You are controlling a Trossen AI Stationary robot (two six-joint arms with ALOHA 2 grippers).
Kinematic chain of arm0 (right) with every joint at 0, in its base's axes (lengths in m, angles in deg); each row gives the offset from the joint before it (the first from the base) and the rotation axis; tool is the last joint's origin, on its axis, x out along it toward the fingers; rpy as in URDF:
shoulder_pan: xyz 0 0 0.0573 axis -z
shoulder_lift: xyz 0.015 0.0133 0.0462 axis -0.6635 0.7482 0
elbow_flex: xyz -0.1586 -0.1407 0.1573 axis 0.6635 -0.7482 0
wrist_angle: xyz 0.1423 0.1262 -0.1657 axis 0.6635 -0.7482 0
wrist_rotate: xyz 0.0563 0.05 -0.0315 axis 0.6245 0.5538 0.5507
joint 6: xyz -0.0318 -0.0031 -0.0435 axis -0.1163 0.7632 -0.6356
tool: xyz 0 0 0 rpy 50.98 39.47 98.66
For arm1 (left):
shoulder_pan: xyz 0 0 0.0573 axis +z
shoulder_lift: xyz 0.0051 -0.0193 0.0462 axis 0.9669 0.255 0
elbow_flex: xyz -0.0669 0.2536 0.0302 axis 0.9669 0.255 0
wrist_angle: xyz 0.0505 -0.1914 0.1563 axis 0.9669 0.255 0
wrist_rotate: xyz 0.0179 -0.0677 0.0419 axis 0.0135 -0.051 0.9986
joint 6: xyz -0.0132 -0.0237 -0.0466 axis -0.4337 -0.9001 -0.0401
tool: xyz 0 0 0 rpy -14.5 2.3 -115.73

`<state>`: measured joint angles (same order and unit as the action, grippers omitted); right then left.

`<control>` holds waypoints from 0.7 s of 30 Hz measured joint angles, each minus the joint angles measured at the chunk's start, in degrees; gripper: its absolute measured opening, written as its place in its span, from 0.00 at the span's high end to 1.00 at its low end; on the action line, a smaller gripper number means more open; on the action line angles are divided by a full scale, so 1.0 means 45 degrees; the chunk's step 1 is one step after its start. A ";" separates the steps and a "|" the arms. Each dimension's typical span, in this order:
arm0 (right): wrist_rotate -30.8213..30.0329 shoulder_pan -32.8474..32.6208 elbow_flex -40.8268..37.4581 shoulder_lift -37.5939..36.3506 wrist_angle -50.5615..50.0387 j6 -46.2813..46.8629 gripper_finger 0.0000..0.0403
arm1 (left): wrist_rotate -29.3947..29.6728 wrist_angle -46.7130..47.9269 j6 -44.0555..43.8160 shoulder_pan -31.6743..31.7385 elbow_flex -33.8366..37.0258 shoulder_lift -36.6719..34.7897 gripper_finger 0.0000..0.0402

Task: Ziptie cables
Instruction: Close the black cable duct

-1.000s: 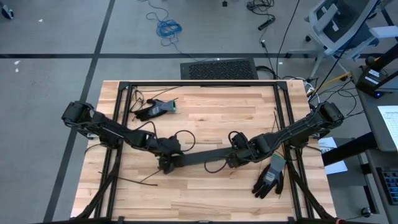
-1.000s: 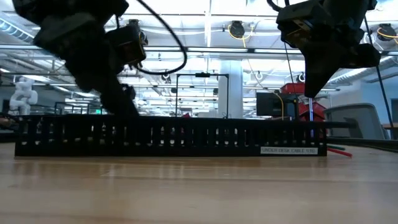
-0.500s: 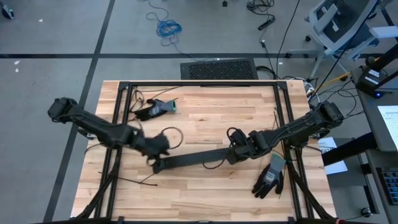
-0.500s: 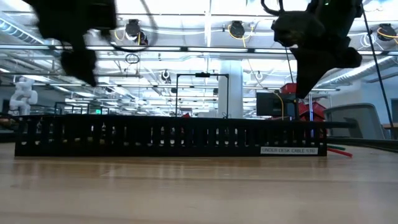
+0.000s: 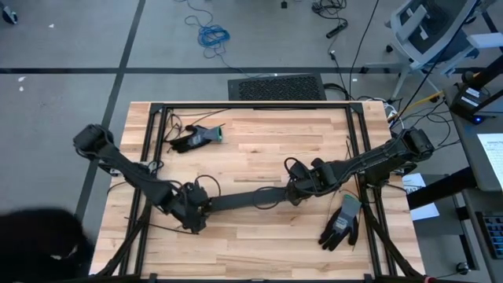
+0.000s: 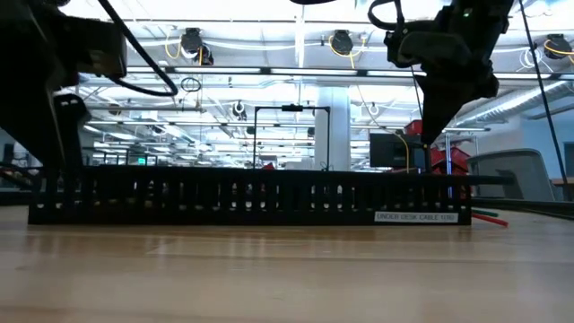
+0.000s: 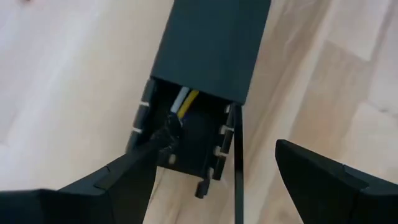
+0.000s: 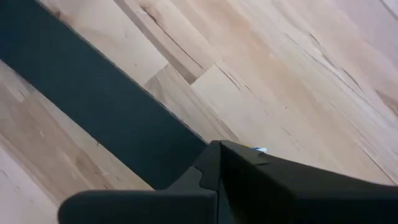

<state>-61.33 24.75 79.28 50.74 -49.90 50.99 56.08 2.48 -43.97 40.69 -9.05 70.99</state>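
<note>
From above, my left pincer (image 5: 191, 218) stands wide at the 8 o'clock end of the long black cable tray (image 5: 244, 198) on the bench (image 5: 251, 141); my right pincer (image 5: 297, 191) is closed at its 3 o'clock end.

At bench height, the tray (image 6: 242, 199) lies across the view.

In my left wrist view, the cables (image 7: 185, 101), white and yellow, lie inside the tray's open end between my fingers (image 7: 118, 177).

In my right wrist view, my closed fingers (image 8: 249, 180) press together beside the tray.

Black cable tray (image 5: 244, 199), two gloves (image 5: 341, 222) on table (image 5: 259, 149)
</note>
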 joint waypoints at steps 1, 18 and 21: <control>0.0000 0.0000 0.0000 0.0000 -0.0004 -0.0018 1.00 | -0.0005 0.0023 0.0005 0.0051 0.0000 0.0084 0.20; 0.0010 -0.0005 0.0000 0.0000 -0.0019 -0.0361 1.00 | 0.0758 0.2416 0.3045 0.0428 -0.1351 -0.0081 0.20; 0.0010 -0.0005 0.0000 0.0000 -0.0002 -0.0352 1.00 | 0.0414 0.2532 0.3119 0.0434 -0.0947 -0.0071 0.20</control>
<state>-61.29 24.72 79.28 50.74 -49.91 49.40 57.94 13.87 -29.94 42.64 -13.31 70.67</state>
